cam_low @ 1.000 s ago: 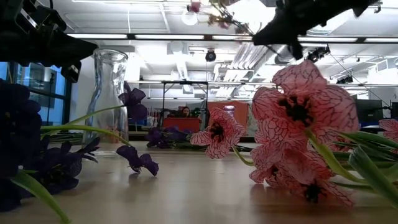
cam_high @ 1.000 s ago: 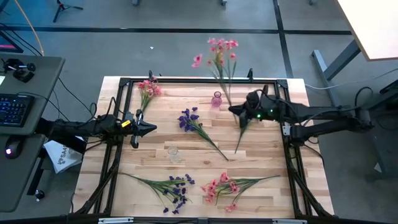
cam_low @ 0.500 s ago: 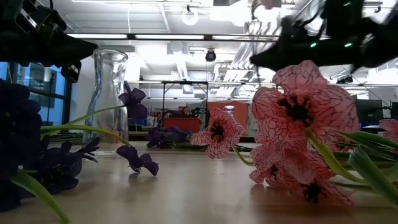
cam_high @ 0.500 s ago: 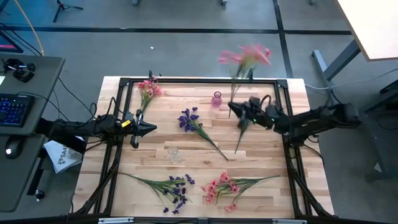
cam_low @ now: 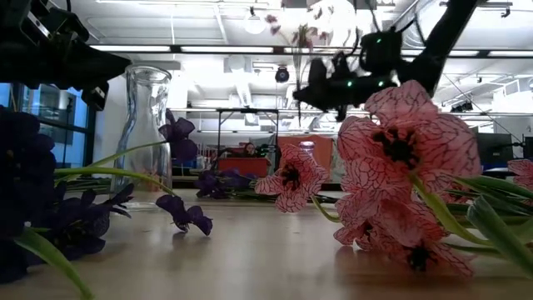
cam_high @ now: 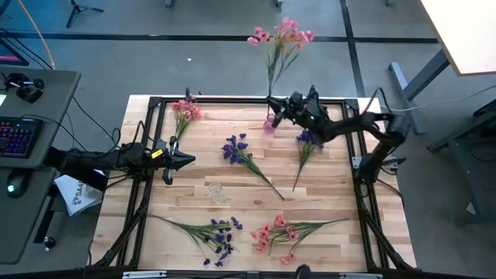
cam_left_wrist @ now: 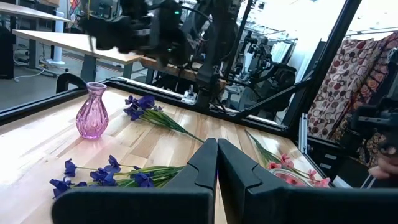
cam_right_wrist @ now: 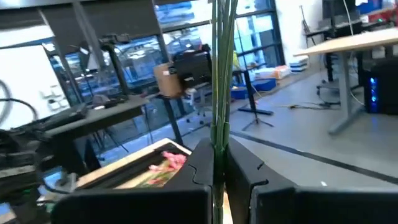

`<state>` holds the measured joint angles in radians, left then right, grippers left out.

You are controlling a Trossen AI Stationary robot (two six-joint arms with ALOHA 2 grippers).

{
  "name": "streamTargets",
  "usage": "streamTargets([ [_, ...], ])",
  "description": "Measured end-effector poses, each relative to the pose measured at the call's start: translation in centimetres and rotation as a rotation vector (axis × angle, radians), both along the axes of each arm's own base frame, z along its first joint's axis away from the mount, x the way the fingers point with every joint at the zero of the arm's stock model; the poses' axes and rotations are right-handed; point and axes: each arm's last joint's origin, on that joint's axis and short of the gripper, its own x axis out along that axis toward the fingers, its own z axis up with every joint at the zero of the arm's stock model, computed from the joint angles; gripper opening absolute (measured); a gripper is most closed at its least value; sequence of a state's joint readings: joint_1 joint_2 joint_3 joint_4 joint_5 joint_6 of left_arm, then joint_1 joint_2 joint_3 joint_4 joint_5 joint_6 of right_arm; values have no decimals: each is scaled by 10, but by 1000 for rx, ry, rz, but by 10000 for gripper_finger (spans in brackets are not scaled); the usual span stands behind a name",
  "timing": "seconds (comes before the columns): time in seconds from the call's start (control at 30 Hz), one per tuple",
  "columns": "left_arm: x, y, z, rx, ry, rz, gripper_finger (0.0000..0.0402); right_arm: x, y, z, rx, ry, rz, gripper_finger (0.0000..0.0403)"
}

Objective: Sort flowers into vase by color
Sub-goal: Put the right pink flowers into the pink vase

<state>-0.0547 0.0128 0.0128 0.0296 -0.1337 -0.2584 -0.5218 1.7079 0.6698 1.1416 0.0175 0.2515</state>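
My right gripper (cam_high: 274, 104) is shut on a pink flower sprig (cam_high: 280, 36) above the table's far edge, just beside the small pink vase (cam_high: 270, 124). In the low view the sprig (cam_low: 296, 33) stands upright above the gripper (cam_low: 321, 84). My left gripper (cam_high: 187, 160) hovers shut and empty over the table's left side. A clear glass vase (cam_high: 215, 191) stands mid-table. Purple sprigs (cam_high: 241, 151) (cam_high: 308, 142) (cam_high: 220, 234) and pink sprigs (cam_high: 184, 109) (cam_high: 277, 232) lie flat on the wood. My right gripper pinches the pink sprig's green stems (cam_right_wrist: 219, 134) between its two fingers, which lie across them. The sprig is lifted clear and stands nearly upright, blossoms on top (cam_high: 280, 36). The stems' lower end shows below the fingertips.
A black metal frame (cam_high: 232, 100) runs round the tabletop. The purple sprig (cam_left_wrist: 149, 111) lies close to the pink vase (cam_left_wrist: 91, 111). A desk with a keyboard (cam_high: 17, 136) stands off the table's left edge. Bare wood (cam_high: 325, 194) shows on the right half.
My right gripper has swung toward the table's far edge and leftward, toward the pink vase, carrying the pink sprig. The sprig has swayed and now stands more upright with its blossoms beyond the far edge. A purple sprig formerly under the gripper now shows.
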Motion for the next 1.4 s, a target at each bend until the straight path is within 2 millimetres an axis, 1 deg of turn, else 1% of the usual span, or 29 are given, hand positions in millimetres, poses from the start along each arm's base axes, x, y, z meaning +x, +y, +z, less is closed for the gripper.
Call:
streamTargets([
  [0.1, 0, 0, 0, 0, 0, 0, 0, 0, -5, -7, 20, 17, 5, 4],
  [0.23, 0, 0, 0, 0, 1, 0, 0, -1, -4, -1, -6, 17, 26, 4],
  [0.4, 0, 0, 0, 0, 0, 0, 0, -7, 1, 15, -21, 49, 80, 4],
  [0.6, 0, 0, 0, 0, -1, 1, 0, -19, 10, 34, -16, 118, 127, 4],
  [0.77, 0, 0, 4, 9, -38, 17, 0, -30, 18, 54, -10, 109, 174, 4],
  [0.87, -2, 2, 15, 31, -153, 81, 0, -37, 24, 66, 2, 80, 219, 4],
  [1.03, -16, 5, 49, 9, -528, 149, 0, -44, 34, 80, 40, 22, 305, 4],
  [1.1, -22, 9, 58, -47, -633, 279, 0, -44, 39, 83, 60, 1, 328, 4],
  [1.13, -23, 12, 60, -102, -640, 352, 0, -43, 41, 83, 68, -4, 338, 4],
  [1.2, -17, 15, 60, -172, -572, 421, 0, -41, 45, 83, 88, -8, 358, 4],
  [1.3, 0, 18, 65, -251, -458, 390, 9, -36, 51, 81, 118, -8, 388, 4],
  [1.4, 23, 23, 76, -267, -351, 360, 36, -33, 59, 82, 144, -20, 416, 4],
])
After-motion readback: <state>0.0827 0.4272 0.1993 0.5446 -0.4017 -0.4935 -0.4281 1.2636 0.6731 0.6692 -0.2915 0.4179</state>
